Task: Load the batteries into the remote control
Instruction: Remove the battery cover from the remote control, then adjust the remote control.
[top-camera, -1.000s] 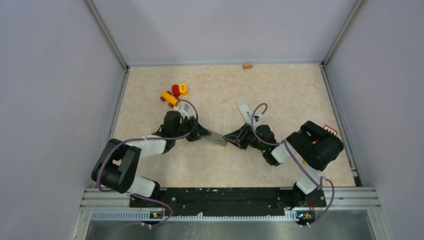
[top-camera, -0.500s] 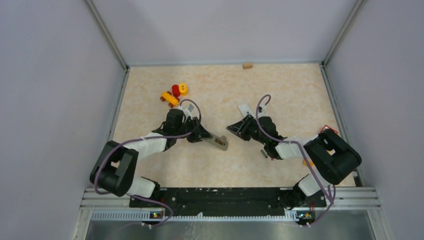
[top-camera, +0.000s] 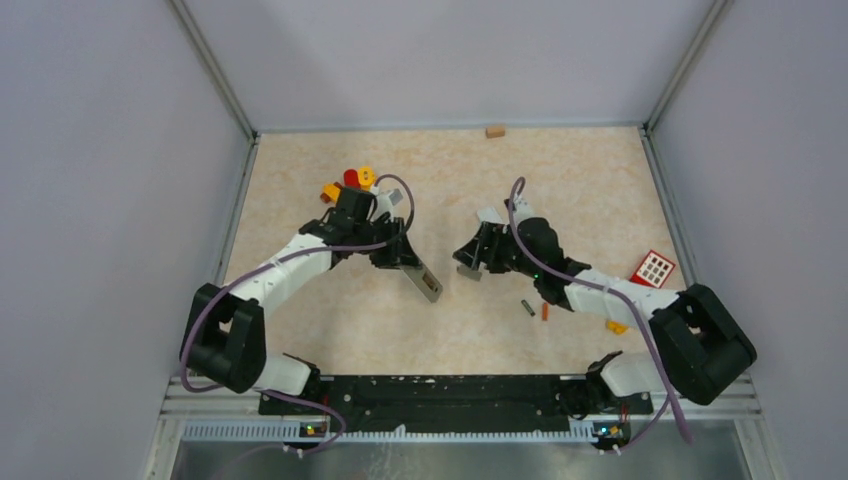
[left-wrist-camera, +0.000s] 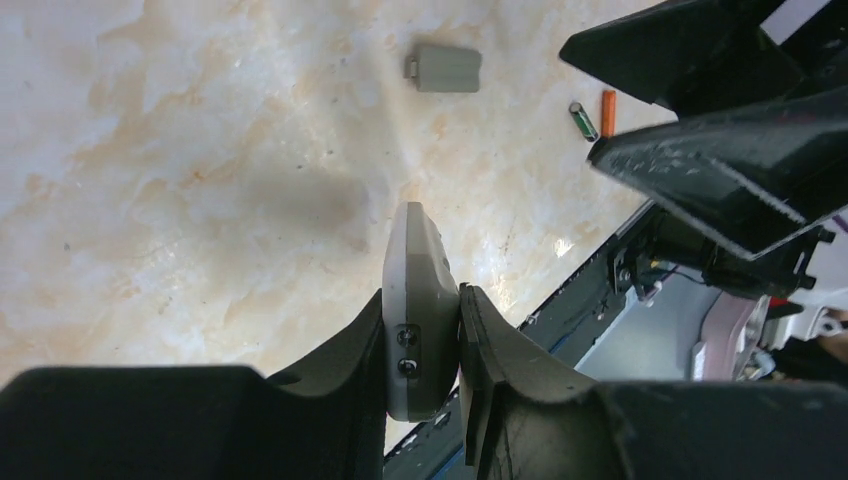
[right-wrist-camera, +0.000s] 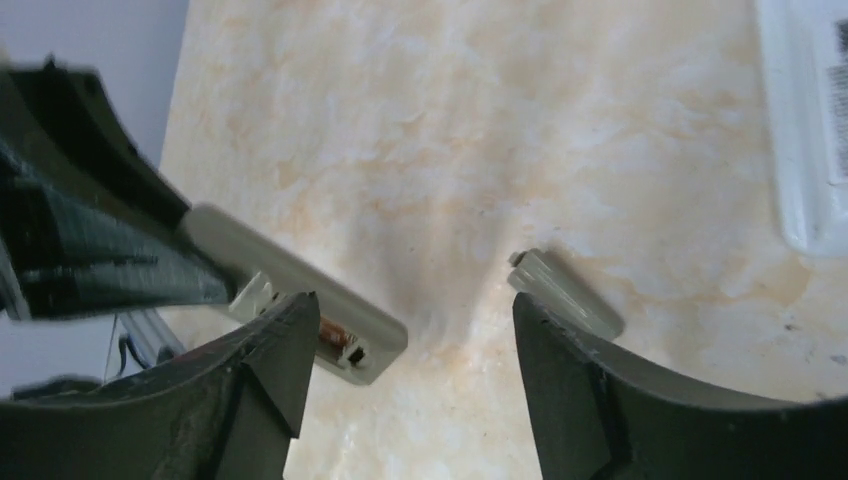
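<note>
My left gripper (top-camera: 403, 262) is shut on one end of the grey remote control (top-camera: 424, 281), which it holds on edge just above the table, pinched between both fingers (left-wrist-camera: 418, 300). In the right wrist view the remote's (right-wrist-camera: 300, 290) battery bay lies open, with something orange-brown (right-wrist-camera: 335, 332) inside. The grey battery cover (top-camera: 468, 272) lies on the table under my right gripper (top-camera: 472, 256), whose jaws (right-wrist-camera: 410, 310) stand open and hold nothing. Two batteries lie side by side on the table, a dark one (top-camera: 527, 308) and an orange one (top-camera: 545, 311).
A white remote (right-wrist-camera: 810, 120) lies just behind my right gripper. Red and yellow toy blocks (top-camera: 352, 181) sit behind my left arm. A red tile (top-camera: 654, 268) and a yellow piece (top-camera: 616, 326) lie by the right arm. A small wooden block (top-camera: 494, 130) rests at the back wall.
My right gripper has drawn apart from the remote. My right gripper carried the grey cover away, then opened and left it on the table. My left arm lifted and turned the remote.
</note>
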